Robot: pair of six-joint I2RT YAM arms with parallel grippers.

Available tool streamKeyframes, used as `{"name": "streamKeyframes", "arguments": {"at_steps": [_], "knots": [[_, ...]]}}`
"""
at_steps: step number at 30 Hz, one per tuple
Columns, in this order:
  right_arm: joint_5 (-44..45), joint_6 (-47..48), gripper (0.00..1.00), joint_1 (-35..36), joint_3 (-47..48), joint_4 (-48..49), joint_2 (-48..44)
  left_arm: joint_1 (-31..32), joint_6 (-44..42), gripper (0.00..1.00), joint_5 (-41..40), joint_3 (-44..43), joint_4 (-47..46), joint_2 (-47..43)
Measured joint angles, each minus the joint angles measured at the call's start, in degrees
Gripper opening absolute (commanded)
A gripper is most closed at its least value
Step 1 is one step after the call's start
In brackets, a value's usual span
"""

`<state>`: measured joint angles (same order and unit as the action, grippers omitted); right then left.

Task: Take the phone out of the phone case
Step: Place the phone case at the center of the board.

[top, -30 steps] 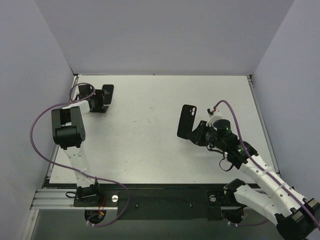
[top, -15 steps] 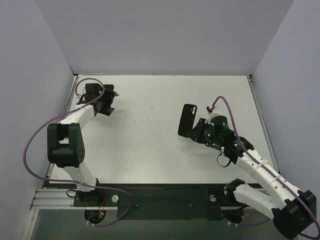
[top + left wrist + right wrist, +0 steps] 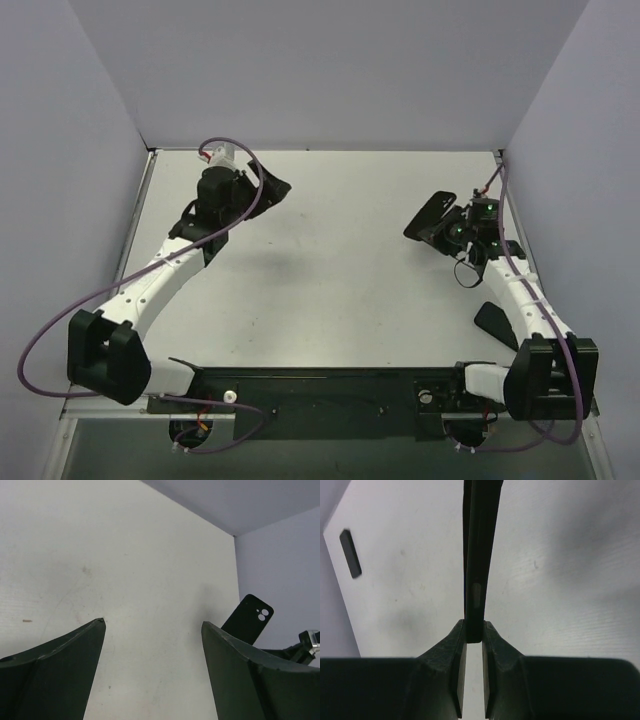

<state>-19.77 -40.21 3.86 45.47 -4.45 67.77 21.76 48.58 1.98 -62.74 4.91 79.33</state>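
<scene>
The left tool (image 3: 272, 188) hangs released over the rear left of the white worktop (image 3: 330, 290). Its two dark fingers (image 3: 60, 670) are spread wide with nothing between them. Farther right, the thin black phone case with two camera holes (image 3: 248, 624) is held tilted near the worktop's right rear. The right tool (image 3: 473, 630) is clenched on its narrow edge. Whether the phone sits inside cannot be told.

I am seeing no readable text, label, brand, number or sign anywhere in these views, on anything at all.
</scene>
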Motion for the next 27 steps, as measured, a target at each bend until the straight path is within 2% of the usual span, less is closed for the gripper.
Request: {"name": "streamKeyframes", "arguments": {"at_steps": [4,8,15,20,26,27], "knots": [[-0.9,-1.3,0.00,-8.0,3.6,0.8,6.0,0.0,-4.7,0.86,0.1,0.0,-3.0,-4.5],[-1.0,-2.9,0.00,-12.5,7.0,1.5,11.4,0.0,-8.9,0.85,0.4,0.0,-5.0,-7.2],[-1.5,-5.4,0.00,-16.3,15.3,5.1,22.2,-0.7,-11.2,0.81,3.1,0.2,-6.1,-7.7],[-1.8,-6.6,0.04,-17.3,19.7,6.1,28.9,-4.1,-9.4,0.79,7.0,0.5,-7.6,-7.6],[-2.4,-8.5,0.40,-17.4,21.9,7.3,35.6,-7.7,-6.8,0.80,9.9,1.3,-9.8,-6.5],[-2.6,-8.6,0.58,-17.4,22.2,7.3,36.2,-7.7,-6.5,0.80,10.4,1.3,-9.9,-6.3]]}}
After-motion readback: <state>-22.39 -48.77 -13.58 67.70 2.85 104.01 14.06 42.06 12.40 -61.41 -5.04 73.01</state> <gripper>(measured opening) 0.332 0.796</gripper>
